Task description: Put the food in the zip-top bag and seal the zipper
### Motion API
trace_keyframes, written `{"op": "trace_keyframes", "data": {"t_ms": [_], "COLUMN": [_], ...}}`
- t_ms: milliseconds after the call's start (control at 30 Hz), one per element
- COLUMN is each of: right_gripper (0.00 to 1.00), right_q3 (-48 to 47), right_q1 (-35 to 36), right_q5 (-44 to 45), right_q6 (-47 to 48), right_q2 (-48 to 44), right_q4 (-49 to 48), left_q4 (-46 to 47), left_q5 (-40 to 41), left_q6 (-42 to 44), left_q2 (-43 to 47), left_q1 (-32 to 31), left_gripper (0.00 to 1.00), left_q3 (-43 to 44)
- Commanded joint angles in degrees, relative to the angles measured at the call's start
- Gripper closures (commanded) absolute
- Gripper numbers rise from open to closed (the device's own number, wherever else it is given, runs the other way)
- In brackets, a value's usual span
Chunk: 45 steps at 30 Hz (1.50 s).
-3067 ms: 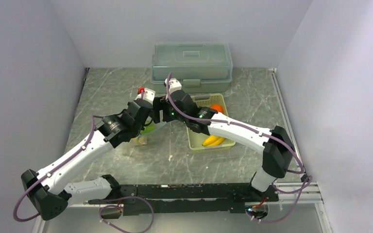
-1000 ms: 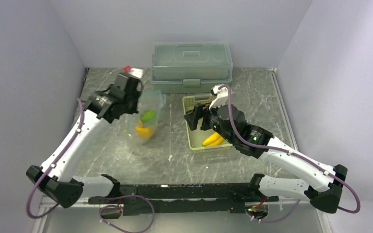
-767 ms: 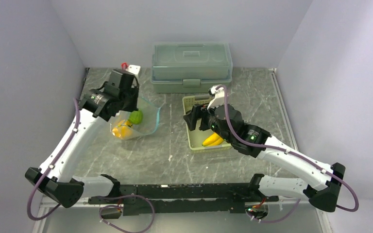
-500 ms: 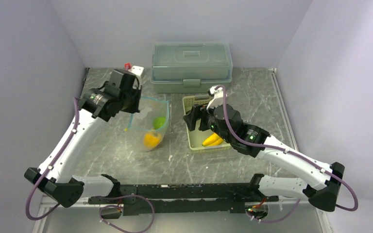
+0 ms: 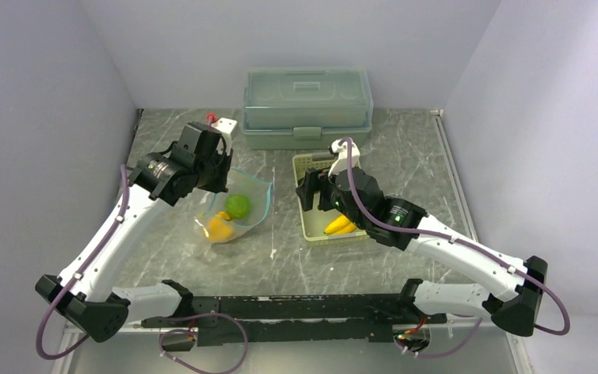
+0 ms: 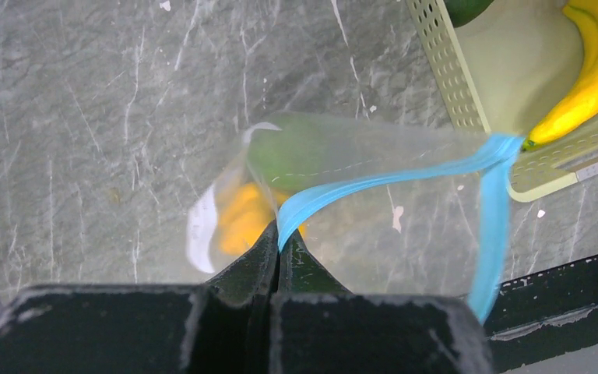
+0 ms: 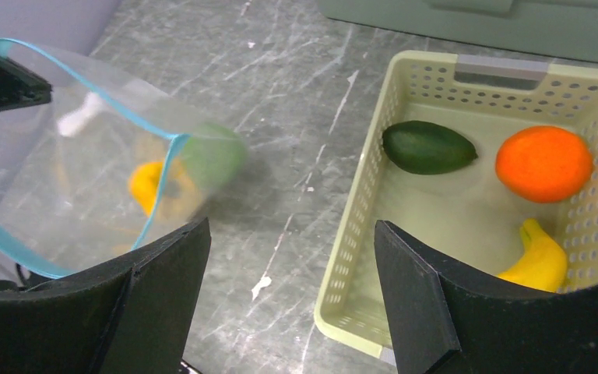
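Note:
The clear zip-top bag hangs open from my left gripper, which is shut on its teal-blue zipper at the rim. Inside the bag lie a light green fruit and a yellow pepper. In the left wrist view the gripper pinches the strip between closed fingertips. My right gripper stands open and empty over the left edge of the pale basket. The basket holds a dark avocado, an orange ball and bananas.
A large translucent green lidded box stands at the back, just behind the basket. Grey walls close in the marble table on the left, right and rear. A small white block with a red tip is fixed to the left arm's wrist.
The right arm has drawn back from the bag to the basket. The left gripper keeps hold of the rim, and the bag with its two items has swung about under it.

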State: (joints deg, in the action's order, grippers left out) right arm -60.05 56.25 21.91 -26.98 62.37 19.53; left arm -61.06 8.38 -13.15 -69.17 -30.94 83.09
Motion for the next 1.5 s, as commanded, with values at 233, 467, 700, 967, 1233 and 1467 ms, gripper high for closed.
{"op": "trace_keyframes", "data": {"t_ms": [233, 467, 700, 967, 1233, 1467], "right_gripper": [0.18, 0.16, 0.07, 0.05, 0.05, 0.05], "right_q3": [-5.42, -4.81, -7.19, -10.73, -10.58, -9.34], "right_q1": [-4.84, -13.06, -18.70, -23.63, -27.40, -28.86], "right_q5": [2.74, -3.01, -3.00, -2.68, -2.68, -3.48], "right_q6": [4.00, 3.77, 5.37, 5.88, 5.48, 4.51], "right_q2": [5.24, 9.40, 17.30, 27.39, 32.70, 35.52], "right_q4": [6.62, 5.80, 6.30, 7.10, 6.76, 5.19], "left_q4": [3.07, 7.62, 15.30, 19.05, 16.98, 17.82], "left_q5": [3.82, 4.25, -0.04, -1.13, -4.33, -5.17], "left_q6": [2.94, 2.54, 3.15, 4.03, 3.82, 3.80], "left_q2": [-1.07, 0.69, 3.69, 7.28, 2.32, 3.25], "left_q1": [0.13, 0.09, 0.10, 0.19, 0.26, 0.23], "left_gripper": [1.00, 1.00, 1.00, 0.93, 0.95, 0.94], "left_q3": [2.41, -5.91, -13.57, -19.78, -18.22, -18.86]}}
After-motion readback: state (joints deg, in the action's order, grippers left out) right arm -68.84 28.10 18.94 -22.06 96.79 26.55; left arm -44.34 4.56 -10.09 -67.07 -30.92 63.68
